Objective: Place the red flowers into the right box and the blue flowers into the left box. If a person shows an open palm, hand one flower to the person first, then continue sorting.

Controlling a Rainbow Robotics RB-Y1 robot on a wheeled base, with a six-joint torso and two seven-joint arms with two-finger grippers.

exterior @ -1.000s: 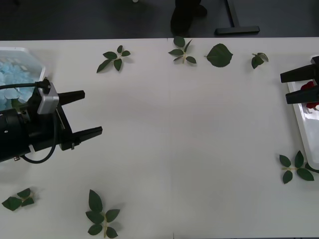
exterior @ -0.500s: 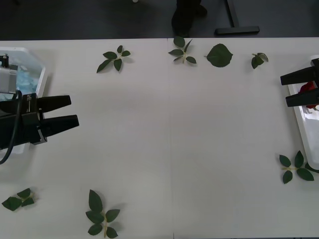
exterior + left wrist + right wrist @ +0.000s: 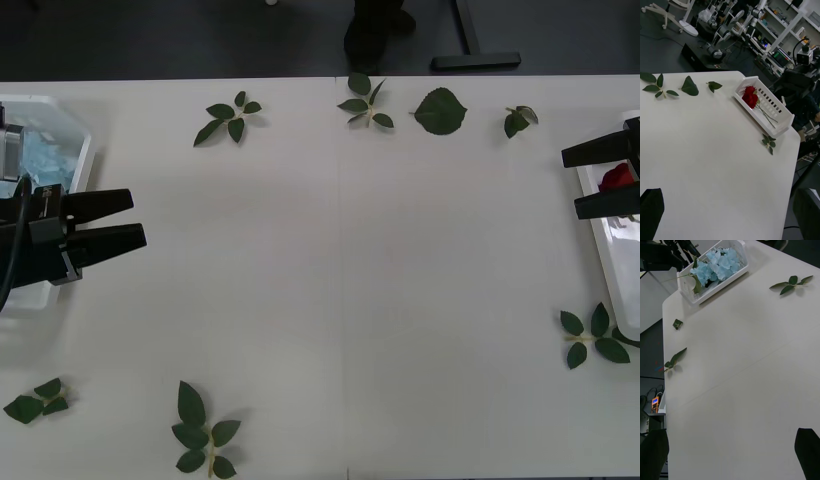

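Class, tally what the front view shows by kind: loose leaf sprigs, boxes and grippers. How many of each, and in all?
Leaf sprigs: 7
Boxes: 2, left box and right box
Grippers: 2, left gripper and right gripper
Total: 11

Table (image 3: 340, 280): plain off-white, no pattern.
Left box (image 3: 688, 279): white plastic, walls pierced with rows of slots.
Blue flowers (image 3: 718, 264): pale sky-blue petals, with dark green leaves beside them.
Right box (image 3: 769, 108): white, its side wall marked by a line of dark slot openings.
Red flowers (image 3: 750, 96): deep red blooms on thin green stems.
Leaf sprigs (image 3: 205, 432): dark green leaflets, paler yellowish at the centre where they join.
Left gripper (image 3: 105, 222): black fingers, black body.
Right gripper (image 3: 600, 178): black fingers.
Floor behind the table (image 3: 200, 40): dark, probably grey-black.
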